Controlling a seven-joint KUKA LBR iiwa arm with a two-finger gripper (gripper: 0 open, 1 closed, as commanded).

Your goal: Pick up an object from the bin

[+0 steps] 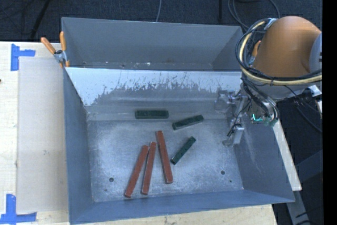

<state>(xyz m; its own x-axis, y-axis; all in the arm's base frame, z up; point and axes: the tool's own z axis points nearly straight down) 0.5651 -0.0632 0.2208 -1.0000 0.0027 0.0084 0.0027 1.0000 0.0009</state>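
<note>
Gripper [231, 137]: we see it low on the right side of the bin [76, 134], close to the right wall and over bare grey floor.
Gripper state: we cannot tell whether it is apart or together.
Arm: it comes in from the right, and we see its orange cover [287, 45] above the bin's right rim, with cables [246, 68] looped round it.
Nearest things: a tilted green bar [188, 122] lies on the floor to the left of the gripper, apart from it. A slanted green bar [182, 150] lies just below that one, also apart from the gripper.
Third bar: we see a level green bar [151, 114] further left, near the foot of the back wall.
Brown sticks: a right brown stick [164, 157], a middle brown stick [149, 168] and a left brown stick [136, 171] lie side by side at the floor's middle front, their upper ends close together, well apart from the gripper.
</note>
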